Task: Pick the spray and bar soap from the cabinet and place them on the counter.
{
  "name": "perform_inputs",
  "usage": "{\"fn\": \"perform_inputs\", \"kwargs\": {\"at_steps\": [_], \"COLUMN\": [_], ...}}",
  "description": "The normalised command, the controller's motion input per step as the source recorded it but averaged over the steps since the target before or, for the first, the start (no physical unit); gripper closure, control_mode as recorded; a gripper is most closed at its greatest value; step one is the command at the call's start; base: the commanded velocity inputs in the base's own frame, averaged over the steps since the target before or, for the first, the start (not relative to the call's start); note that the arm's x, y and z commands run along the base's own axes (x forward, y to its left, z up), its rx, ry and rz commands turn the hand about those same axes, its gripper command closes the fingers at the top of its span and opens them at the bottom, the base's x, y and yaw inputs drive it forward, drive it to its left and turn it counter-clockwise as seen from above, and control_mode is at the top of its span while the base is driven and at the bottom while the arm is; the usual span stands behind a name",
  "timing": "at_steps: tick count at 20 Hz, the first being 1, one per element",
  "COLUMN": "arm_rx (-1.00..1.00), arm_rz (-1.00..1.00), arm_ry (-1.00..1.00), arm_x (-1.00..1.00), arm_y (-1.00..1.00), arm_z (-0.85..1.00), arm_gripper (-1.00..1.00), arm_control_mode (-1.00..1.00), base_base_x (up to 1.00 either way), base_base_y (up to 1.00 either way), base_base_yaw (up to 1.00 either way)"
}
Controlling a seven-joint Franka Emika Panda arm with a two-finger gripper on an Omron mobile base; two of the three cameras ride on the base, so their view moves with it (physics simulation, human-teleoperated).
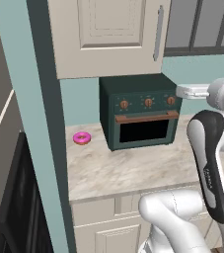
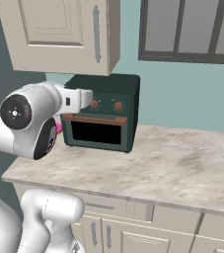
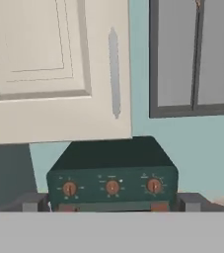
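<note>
The cream cabinet (image 1: 108, 34) hangs on the wall with its panelled door shut and a long silver bar handle (image 1: 158, 32) on the door's right side. The spray and the bar soap are hidden. In the hand view the cabinet door (image 3: 49, 74) and its handle (image 3: 114, 71) stand ahead and above. My gripper (image 3: 112, 202) is open, its two fingertips (image 3: 32, 202) far apart with nothing between them. It hovers above the beige counter (image 1: 133, 168), level with the oven top and below the cabinet. In the right base view the hand (image 2: 76, 99) is in front of the oven.
A dark-green oven (image 1: 140, 116) sits on the counter under the cabinet, with a pink ring donut (image 1: 82, 138) to its left. A tall teal wall panel (image 1: 39, 123) bounds the counter's left end. A dark-framed window (image 2: 192, 29) is right of the cabinet, over open counter (image 2: 182, 163).
</note>
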Motion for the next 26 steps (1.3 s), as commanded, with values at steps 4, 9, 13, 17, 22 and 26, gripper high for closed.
{"fn": "perform_inputs", "kwargs": {"at_steps": [4,9,13,17,22,26], "arm_rx": [0.00,0.00,0.00,0.00,0.00,0.00], "arm_rz": [0.00,0.00,0.00,0.00,0.00,0.00], "arm_ry": [-0.22,-0.22,-0.18,-0.07,-0.01,0.00], "arm_x": [-0.07,-0.03,0.00,0.00,0.01,0.06], "arm_y": [-0.03,0.00,0.00,0.00,0.00,0.06], "arm_z": [0.29,0.24,0.21,0.24,0.20,0.15], "arm_gripper": [-1.00,-1.00,-1.00,-1.00,-1.00,-1.00], "arm_control_mode": [-1.00,-1.00,-1.00,-1.00,-1.00,-1.00], "base_base_x": [0.00,0.00,0.00,0.00,0.00,0.00], "base_base_y": [0.00,0.00,0.00,0.00,0.00,0.00], "base_base_yaw": [0.00,0.00,0.00,0.00,0.00,0.00]}}
